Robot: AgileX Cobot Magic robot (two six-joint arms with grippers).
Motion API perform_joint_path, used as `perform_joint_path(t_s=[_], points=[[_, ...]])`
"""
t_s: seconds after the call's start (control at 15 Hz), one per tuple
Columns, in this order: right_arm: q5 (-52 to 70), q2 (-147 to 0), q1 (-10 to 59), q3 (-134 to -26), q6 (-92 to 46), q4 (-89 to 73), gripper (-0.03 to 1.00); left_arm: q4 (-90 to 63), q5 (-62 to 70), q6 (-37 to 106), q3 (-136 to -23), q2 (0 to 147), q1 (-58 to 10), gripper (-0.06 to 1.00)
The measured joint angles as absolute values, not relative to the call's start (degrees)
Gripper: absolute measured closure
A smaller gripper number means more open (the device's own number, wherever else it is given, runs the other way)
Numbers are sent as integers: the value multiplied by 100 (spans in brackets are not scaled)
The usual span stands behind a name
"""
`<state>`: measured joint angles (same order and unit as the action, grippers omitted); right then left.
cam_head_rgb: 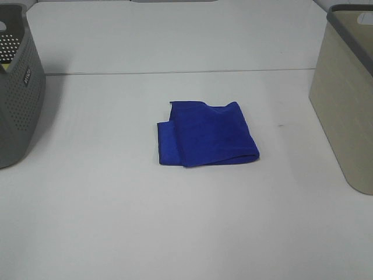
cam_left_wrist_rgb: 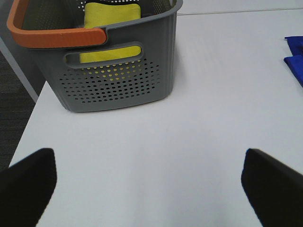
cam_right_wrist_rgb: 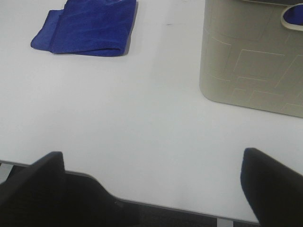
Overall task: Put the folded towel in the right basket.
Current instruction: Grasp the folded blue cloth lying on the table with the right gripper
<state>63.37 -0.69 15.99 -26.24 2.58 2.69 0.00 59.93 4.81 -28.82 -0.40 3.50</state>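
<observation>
A folded blue towel (cam_head_rgb: 207, 134) lies flat in the middle of the white table; it also shows in the right wrist view (cam_right_wrist_rgb: 87, 26) and at the edge of the left wrist view (cam_left_wrist_rgb: 296, 59). The beige right basket (cam_head_rgb: 347, 99) stands at the table's right edge, also in the right wrist view (cam_right_wrist_rgb: 253, 61). Neither arm shows in the exterior view. My left gripper (cam_left_wrist_rgb: 149, 182) is open and empty over the table near the grey basket. My right gripper (cam_right_wrist_rgb: 151, 187) is open and empty above the table's front edge, well short of the towel.
A grey perforated basket (cam_head_rgb: 17, 87) with an orange handle (cam_left_wrist_rgb: 54, 35) stands at the left and holds a yellow cloth (cam_left_wrist_rgb: 111, 16). A seam (cam_head_rgb: 175, 72) runs across the table behind the towel.
</observation>
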Motion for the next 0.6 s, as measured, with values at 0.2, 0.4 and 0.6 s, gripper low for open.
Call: perform_joint_path(t_s=[0.2,0.4,0.6], points=[[6337,-69,1599,-2624,258,269,0,0,5993,481,-2882,-40,350,-5],[6337,-69,1599,-2624,258,269,0,0,5993,481,-2882,-40,350,-5],[6337,-69,1599,-2624,258,269,0,0,5993,481,-2882,-40,350,-5]])
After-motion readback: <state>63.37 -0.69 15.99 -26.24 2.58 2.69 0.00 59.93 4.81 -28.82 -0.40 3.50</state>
